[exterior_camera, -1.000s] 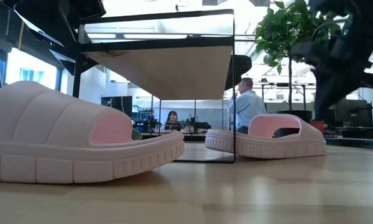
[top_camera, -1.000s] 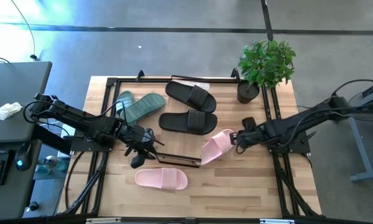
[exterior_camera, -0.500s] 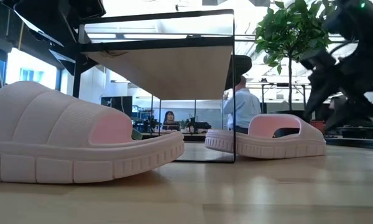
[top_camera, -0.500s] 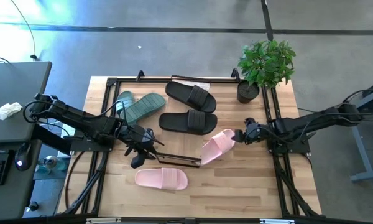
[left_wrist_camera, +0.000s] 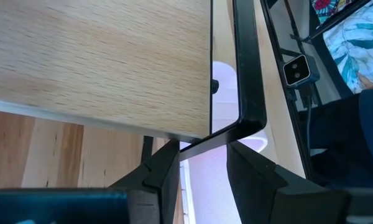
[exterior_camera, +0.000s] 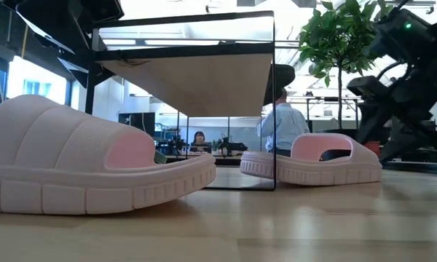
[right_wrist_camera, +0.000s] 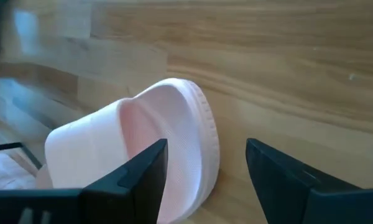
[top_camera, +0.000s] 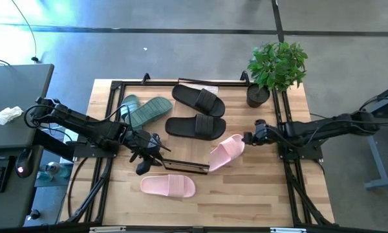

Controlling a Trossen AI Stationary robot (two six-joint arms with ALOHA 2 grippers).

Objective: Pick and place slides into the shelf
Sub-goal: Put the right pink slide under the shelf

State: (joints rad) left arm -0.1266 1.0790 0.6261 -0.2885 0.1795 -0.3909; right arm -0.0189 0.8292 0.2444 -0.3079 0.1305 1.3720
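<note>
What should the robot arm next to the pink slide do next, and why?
Probably ease the right gripper forward to take the pink slide by its end. Its fingers are open, and the right wrist view shows the slide lying between and just beyond them, not yet held. The left gripper is holding the shelf frame.

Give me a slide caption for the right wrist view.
Open right gripper just short of a pale pink slide lying on the wooden table.
</note>
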